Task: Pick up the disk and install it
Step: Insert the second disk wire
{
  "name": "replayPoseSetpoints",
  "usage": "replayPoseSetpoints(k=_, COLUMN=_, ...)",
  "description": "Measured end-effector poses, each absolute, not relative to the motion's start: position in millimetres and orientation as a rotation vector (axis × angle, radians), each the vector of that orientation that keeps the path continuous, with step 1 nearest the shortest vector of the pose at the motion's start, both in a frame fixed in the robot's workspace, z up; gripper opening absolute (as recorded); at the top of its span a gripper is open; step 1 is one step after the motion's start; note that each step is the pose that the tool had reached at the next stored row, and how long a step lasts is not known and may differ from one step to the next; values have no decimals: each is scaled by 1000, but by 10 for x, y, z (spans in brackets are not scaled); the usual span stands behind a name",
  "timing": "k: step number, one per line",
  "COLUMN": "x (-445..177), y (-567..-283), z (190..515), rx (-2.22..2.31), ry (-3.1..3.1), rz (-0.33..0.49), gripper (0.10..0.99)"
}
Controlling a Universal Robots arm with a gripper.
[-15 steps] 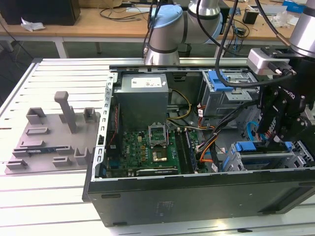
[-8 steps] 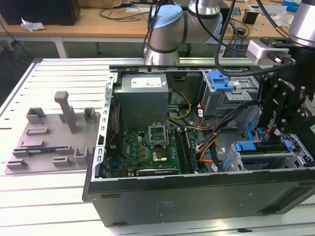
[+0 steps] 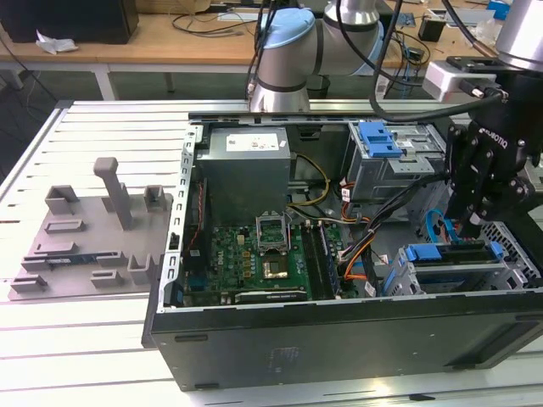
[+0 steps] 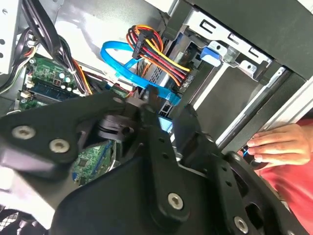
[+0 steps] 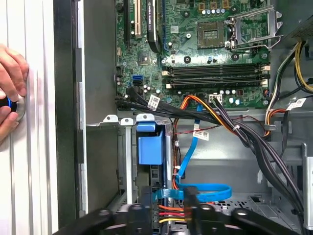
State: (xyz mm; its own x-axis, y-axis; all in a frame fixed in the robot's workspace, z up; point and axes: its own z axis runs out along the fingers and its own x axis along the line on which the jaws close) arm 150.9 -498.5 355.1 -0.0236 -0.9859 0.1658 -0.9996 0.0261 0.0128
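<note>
We see the tool (image 3: 469,227) hanging just above the drive cage (image 3: 462,275) at the corner of the case (image 3: 339,335) farthest from the motherboard (image 3: 254,254). It is probably poised there because the disk (image 3: 441,253) sits in that cage, blue rail up, where it belongs. We can tell that the tool is mostly open, not clenched. Just outside the case wall, a person's hand (image 5: 10,88) holds a black knob with a blue light, likely ready to intervene.
</note>
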Motion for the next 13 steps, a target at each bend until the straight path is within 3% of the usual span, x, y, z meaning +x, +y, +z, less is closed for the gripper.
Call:
replayPoseSetpoints(k=2, x=1509, y=-4956, z=3577, rx=2098, ry=-2152, rz=167, gripper=275)
replayPoseSetpoints(k=3, x=1509, y=-4939, z=3593, rx=2097, ry=-2150, rz=170, gripper=275)
replayPoseSetpoints(k=4, x=1509, y=-4909, z=3619, rx=2094, ry=-2147, rz=175, gripper=153)
replayPoseSetpoints(k=5, x=1509, y=-4872, z=3647, rx=2090, ry=-2144, rz=183, gripper=106)
replayPoseSetpoints(k=13, x=1508, y=-4799, z=3665, rx=2082, ry=-2136, rz=198, gripper=106)
